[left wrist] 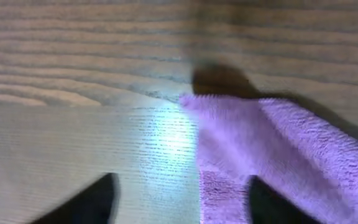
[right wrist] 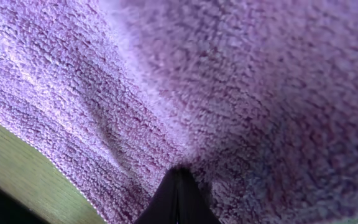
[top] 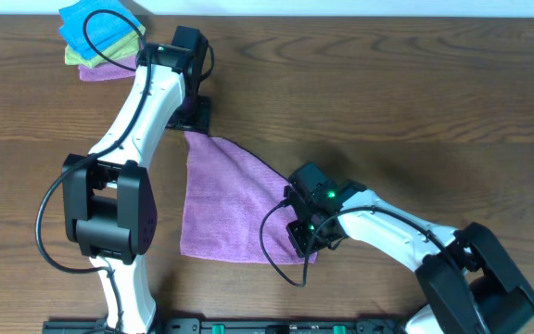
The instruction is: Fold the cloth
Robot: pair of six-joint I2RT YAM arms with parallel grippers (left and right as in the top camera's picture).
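From overhead, the cloth (top: 221, 204) lies in the middle of the bench (top: 387, 93) as a rough lilac triangle, with one point toward the far side and a long straight edge nearest my bases. My left end effector (top: 193, 116) sits at that far point; my right end effector (top: 302, 239) is on the near right corner. A small pile of folded cloths (top: 100, 42) lies at the far left, well apart

At my left wrist, my two dark fingers (left wrist: 95, 202) stand wide apart with nothing gripped. The cloth's corner stands raised off the wood between them, nearer the right one

At my right wrist, purple pile fills almost everything. My fingers (right wrist: 176, 202) are pressed together, pinching a pucker of the cloth, with a strip of bench at lower left
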